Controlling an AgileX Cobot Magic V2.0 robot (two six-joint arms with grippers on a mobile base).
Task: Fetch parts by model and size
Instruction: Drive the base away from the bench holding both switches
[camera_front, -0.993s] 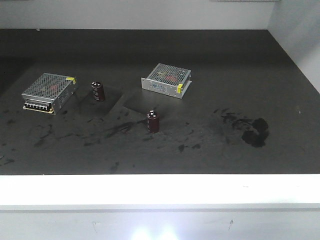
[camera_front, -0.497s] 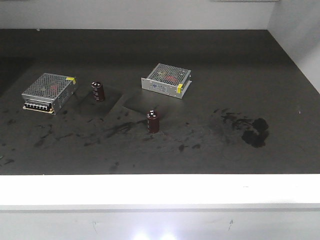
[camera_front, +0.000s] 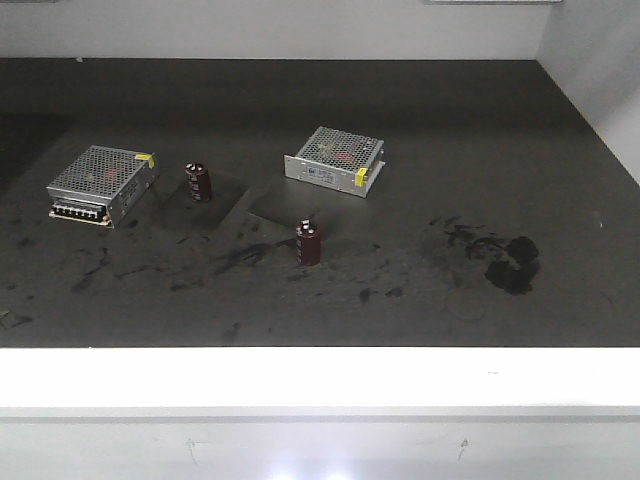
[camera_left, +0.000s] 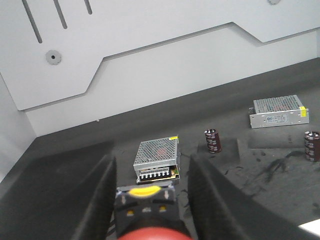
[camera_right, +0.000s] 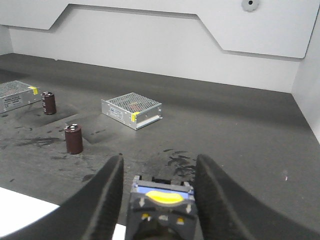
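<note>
Left gripper (camera_left: 150, 165) clamped on red-capped, glossy black-bodied push-button switch (camera_left: 146, 210) | long axis along fingers, cap wristward, far end toward silver perforated-metal box (camera_left: 156, 159) | right gripper (camera_right: 160, 160) clamped on blue-based, yellow-marked black switch (camera_right: 162, 202), base outward, well right of that box.

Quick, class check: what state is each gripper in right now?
Left gripper: shut on the red-capped switch.
Right gripper: shut on the blue-based switch, cap hidden.

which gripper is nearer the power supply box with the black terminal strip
Left. The left gripper has the box close and straight ahead of it; the right gripper is much farther, off to the box's right.
</note>
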